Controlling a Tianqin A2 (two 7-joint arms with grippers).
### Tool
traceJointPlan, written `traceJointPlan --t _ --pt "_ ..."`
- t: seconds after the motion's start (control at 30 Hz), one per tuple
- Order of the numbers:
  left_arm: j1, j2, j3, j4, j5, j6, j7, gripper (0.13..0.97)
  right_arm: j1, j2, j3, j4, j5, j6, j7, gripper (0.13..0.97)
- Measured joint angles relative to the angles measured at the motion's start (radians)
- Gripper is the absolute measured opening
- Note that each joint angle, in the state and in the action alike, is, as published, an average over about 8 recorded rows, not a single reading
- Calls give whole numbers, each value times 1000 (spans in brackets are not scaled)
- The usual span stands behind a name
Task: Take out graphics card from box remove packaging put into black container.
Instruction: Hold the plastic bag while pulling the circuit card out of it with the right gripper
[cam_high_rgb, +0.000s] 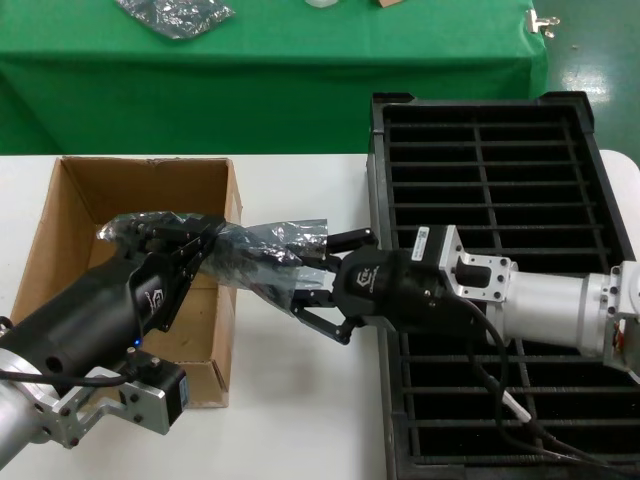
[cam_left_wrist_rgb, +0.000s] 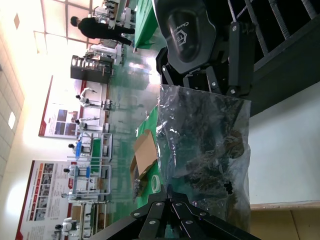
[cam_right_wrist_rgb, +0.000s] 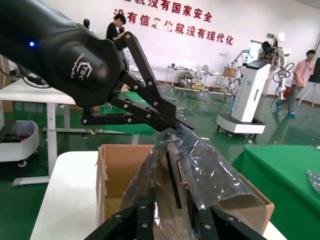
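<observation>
Nearest us, our left gripper (cam_high_rgb: 205, 232) is pinching one end of the bag (cam_high_rgb: 262, 252), holding it above the box (cam_high_rgb: 70, 215) edge. Our right gripper (cam_high_rgb: 312, 275) is closing on the other end, beside the tray (cam_high_rgb: 378, 180). We are seeing the card (cam_right_wrist_rgb: 176, 175) as a dark board inside the bag, over the box. We are judging the film slippery and limp, the card stiff and fragile, so we are favouring gripping loose film and sliding the board out by its edges.

bare white table (cam_high_rgb: 300, 420) between box (cam_high_rgb: 60, 230) and black container (cam_high_rgb: 480, 170), packaging (cam_high_rgb: 255, 250) stretched across it
</observation>
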Motion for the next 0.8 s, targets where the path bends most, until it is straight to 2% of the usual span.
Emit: traceJointPlan --t 0.1,0.37,0.5,0.8 --pt "0 0 0 0 0 0 0 139 1 -6 3 -3 -1 1 -3 282" --pt "0 0 0 0 0 0 0 139 5 -26 4 -21 -8 0 -11 212" --pt "0 0 0 0 0 0 0 139 4 -31 4 -24 -11 -1 -13 212" --pt "0 0 0 0 0 0 0 139 -17 -15 11 10 -15 1 -2 147"
